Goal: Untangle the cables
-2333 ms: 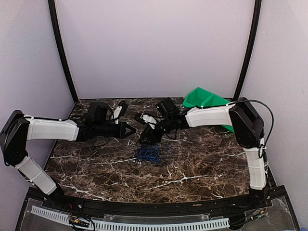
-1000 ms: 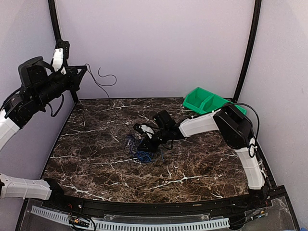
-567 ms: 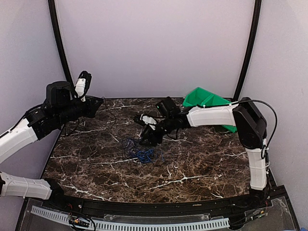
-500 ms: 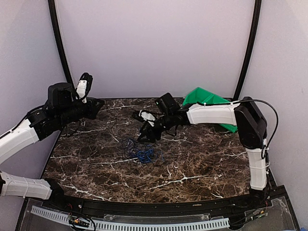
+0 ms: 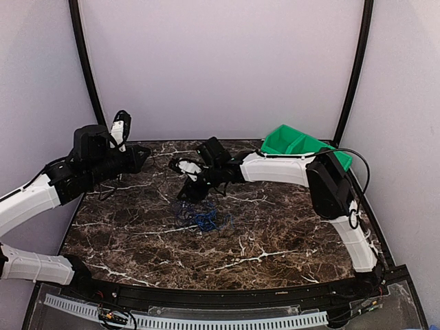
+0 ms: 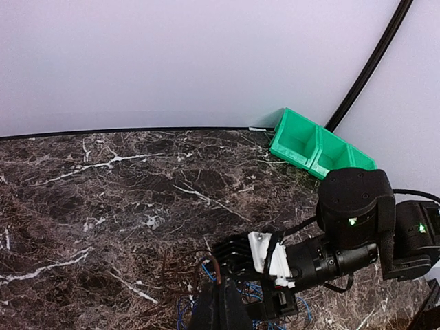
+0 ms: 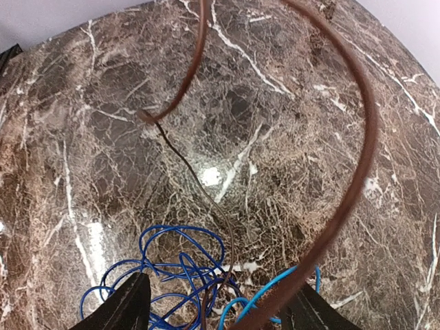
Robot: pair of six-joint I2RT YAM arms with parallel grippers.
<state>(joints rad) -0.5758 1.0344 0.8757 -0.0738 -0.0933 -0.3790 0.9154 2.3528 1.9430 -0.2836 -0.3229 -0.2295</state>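
Note:
The cables (image 5: 203,217) are a clump of thin blue and dark wires on the marble table, centre-left. My right gripper (image 5: 185,194) hangs just above the clump's far edge. In the right wrist view it (image 7: 216,313) is open, with blue loops (image 7: 172,265) lying on the table between its fingers (image 7: 127,306). A dark brownish wire (image 7: 357,172) arcs close across that view. My left gripper (image 5: 144,155) is at the rear left, raised off the table. In the left wrist view it (image 6: 221,294) is shut on that dark wire (image 6: 218,269), which leads to the clump.
A green divided bin (image 5: 295,143) stands at the back right corner and also shows in the left wrist view (image 6: 317,148). The right arm's wrist (image 6: 350,206) reaches across the table's middle. Walls close the table at the back and sides.
My left arm, raised high at the left wall with a dark wire a second ago, has come down to the rear left. My right gripper has shifted left over the clump.

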